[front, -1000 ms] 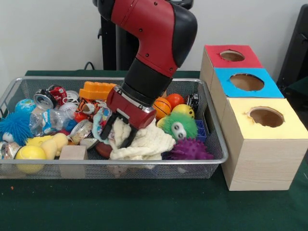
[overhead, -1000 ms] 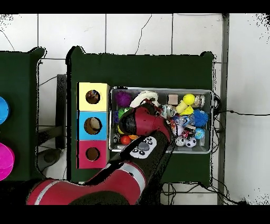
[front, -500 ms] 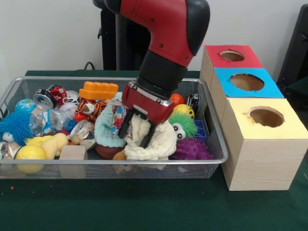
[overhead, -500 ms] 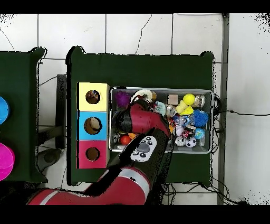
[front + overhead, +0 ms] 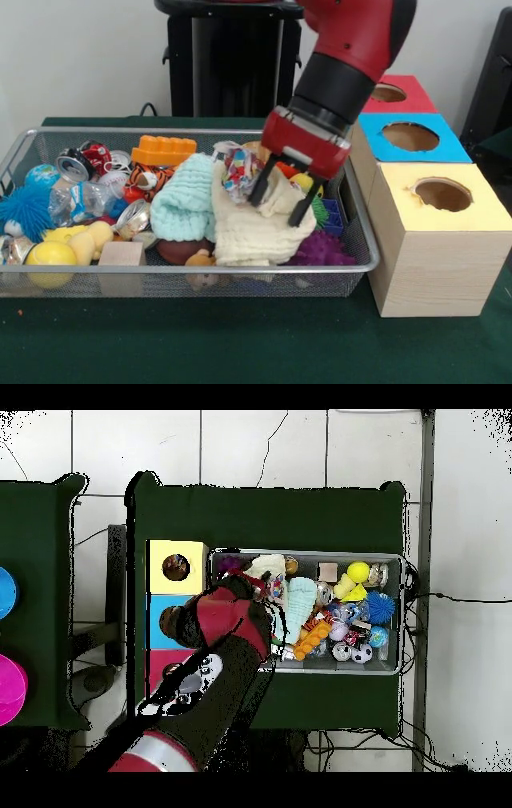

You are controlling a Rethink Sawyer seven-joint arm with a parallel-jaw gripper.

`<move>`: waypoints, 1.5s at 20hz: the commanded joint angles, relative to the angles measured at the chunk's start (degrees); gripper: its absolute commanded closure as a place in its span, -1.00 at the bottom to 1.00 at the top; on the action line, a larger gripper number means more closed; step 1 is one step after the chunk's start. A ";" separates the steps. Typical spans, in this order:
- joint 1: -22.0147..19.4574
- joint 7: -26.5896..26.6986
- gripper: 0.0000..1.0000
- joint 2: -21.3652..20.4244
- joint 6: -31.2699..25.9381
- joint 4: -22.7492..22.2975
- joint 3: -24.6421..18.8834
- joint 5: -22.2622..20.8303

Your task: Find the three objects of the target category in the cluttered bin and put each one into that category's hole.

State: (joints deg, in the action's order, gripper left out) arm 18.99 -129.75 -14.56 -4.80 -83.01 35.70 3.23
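— What has been shifted since a second ago?
— The hand [image 5: 280, 198] has been carried from the middle of the basket [image 5: 352, 264] toward the end beside the boxes, and raised.
— And the cloths?
— The cream cloth [image 5: 252, 228] has been dragged along under it; the mint cloth [image 5: 186, 210] and a printed wad [image 5: 239, 174] have been uncovered.

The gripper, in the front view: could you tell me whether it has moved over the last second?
Yes. The gripper has shifted rightward and upward, toward the yellow-topped box, dragging the cream cloth along inside the bin.
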 commanded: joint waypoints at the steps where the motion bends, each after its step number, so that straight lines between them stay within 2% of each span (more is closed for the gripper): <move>1: 3.07 -5.70 -1.00 2.62 -6.85 1.87 2.62 0.39; 3: 2.61 -6.14 -1.00 2.07 -8.78 1.48 0.86 1.54; 9: 1.17 -5.24 -1.00 1.88 -8.31 1.22 -0.99 1.26; 13: 1.04 -4.95 -1.00 1.52 -8.08 0.82 -0.91 0.82; 17: 2.15 -4.60 -1.00 0.80 -9.06 0.08 1.09 0.11; 23: 2.91 -3.10 -1.00 -3.85 -10.82 -2.95 1.39 -1.41; 27: 3.22 -3.45 -1.00 -5.48 -11.86 -4.35 1.03 -1.41; 30: 2.28 -4.63 -1.00 -6.34 -16.12 -5.56 -0.95 0.34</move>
State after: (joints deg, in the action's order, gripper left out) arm 22.06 -129.75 -18.91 -10.24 -83.79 39.86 3.25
